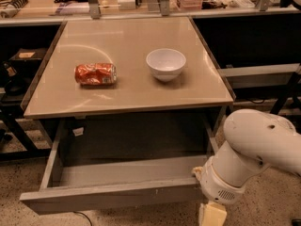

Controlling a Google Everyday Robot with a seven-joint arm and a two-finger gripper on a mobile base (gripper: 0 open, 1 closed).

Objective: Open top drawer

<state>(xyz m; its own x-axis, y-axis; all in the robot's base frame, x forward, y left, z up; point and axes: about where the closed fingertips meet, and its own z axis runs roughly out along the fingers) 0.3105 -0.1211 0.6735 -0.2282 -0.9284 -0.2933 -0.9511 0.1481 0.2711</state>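
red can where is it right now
Camera view: the red can lies left of centre on the table, left of the white bowl; the hand is bottom right, at the front of the open top drawer.

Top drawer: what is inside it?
The top drawer shows only bare grey floor. Its right front corner is hidden behind the arm; the gripper hangs below that corner.

can (95, 74) left of bowl (165, 63) | gripper (211, 214) before top drawer (113, 194), right end
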